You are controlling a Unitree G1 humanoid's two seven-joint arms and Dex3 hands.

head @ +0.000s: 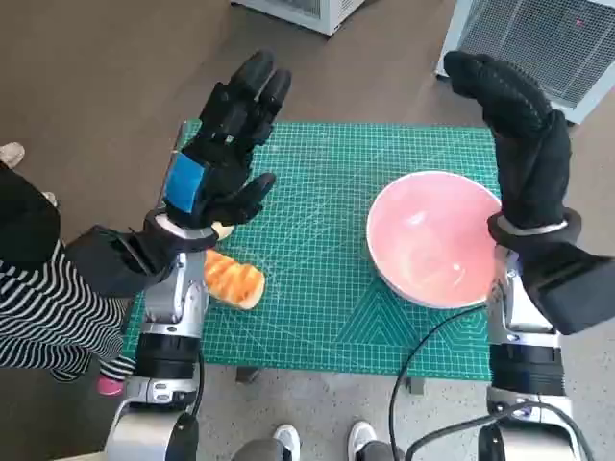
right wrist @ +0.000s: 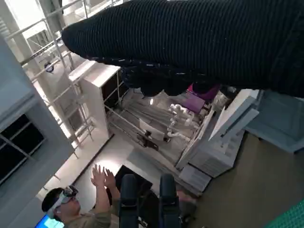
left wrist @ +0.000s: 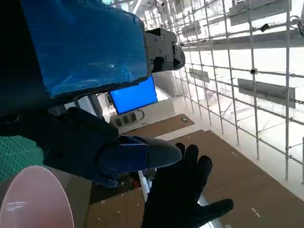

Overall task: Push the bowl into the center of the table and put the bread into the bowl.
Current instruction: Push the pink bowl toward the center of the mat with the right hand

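Observation:
A pink bowl [head: 432,240] stands on the right half of the green cutting mat [head: 327,288]; its rim also shows in the left wrist view as the bowl [left wrist: 33,199]. An orange-brown bread [head: 233,279] lies on the mat's left part, just below my left wrist. My left hand [head: 226,144] is raised above the mat's left side, fingers spread, holding nothing. My right hand [head: 519,144] is lifted over the bowl's far right rim, fingers extended upward, empty. The left wrist view shows the right hand [left wrist: 183,194] beyond my own left hand [left wrist: 80,95].
White appliances [head: 538,38] stand on the floor beyond the table's far right corner. A person in a striped sleeve [head: 48,317] sits at the left edge. Shoes [head: 327,442] show below the table's near edge. A person [right wrist: 80,209] with raised hands appears in the right wrist view.

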